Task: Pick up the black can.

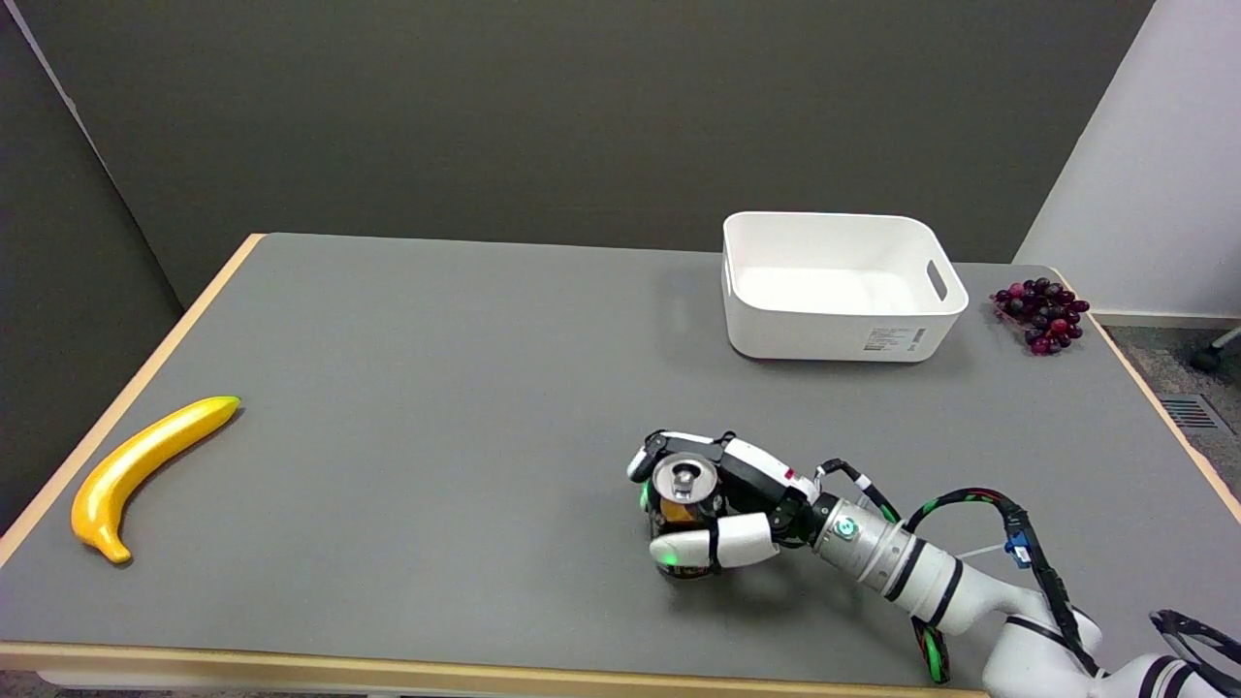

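The black can stands upright on the grey table, near the front and right of the middle. Its silver top faces up and an orange patch shows on its side. My right hand is wrapped around it from the right. The fingers curl over the far side and the thumb crosses the near side, covering most of the can's body. Whether the can's base still touches the table is hard to tell.
A white bin sits at the back right, with a bunch of dark grapes beside it near the right edge. A yellow banana lies at the front left. My right arm crosses the front right corner.
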`<action>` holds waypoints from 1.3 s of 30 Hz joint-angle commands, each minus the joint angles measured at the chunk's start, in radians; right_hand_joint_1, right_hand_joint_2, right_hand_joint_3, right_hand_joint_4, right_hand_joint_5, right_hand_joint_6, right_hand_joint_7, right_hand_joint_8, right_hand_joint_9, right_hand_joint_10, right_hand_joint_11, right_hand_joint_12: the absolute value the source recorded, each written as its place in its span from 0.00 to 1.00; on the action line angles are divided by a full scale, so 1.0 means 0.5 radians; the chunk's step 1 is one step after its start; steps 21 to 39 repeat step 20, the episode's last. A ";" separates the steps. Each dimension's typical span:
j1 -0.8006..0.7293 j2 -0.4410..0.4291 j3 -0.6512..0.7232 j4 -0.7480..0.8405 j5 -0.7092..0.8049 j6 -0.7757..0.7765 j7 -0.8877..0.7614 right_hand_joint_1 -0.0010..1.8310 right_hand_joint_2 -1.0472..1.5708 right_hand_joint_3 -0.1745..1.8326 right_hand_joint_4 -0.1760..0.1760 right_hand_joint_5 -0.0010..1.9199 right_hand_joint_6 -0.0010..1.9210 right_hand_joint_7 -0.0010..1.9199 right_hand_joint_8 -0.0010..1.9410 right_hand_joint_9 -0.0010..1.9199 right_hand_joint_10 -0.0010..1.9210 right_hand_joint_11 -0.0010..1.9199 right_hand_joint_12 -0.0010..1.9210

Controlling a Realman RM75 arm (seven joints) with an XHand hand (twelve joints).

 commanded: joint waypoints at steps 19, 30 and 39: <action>0.715 0.024 0.665 0.196 1.129 -0.220 -1.630 0.63 0.92 0.06 0.00 0.22 0.83 0.40 0.81 0.39 0.68 0.22 1.00; 0.788 0.029 0.655 0.169 1.182 -0.241 -1.714 0.63 0.92 0.06 0.00 0.22 0.83 0.40 0.81 0.39 0.68 0.22 1.00; 0.788 0.029 0.655 0.169 1.182 -0.241 -1.714 0.63 0.92 0.06 0.00 0.22 0.83 0.40 0.81 0.39 0.68 0.22 1.00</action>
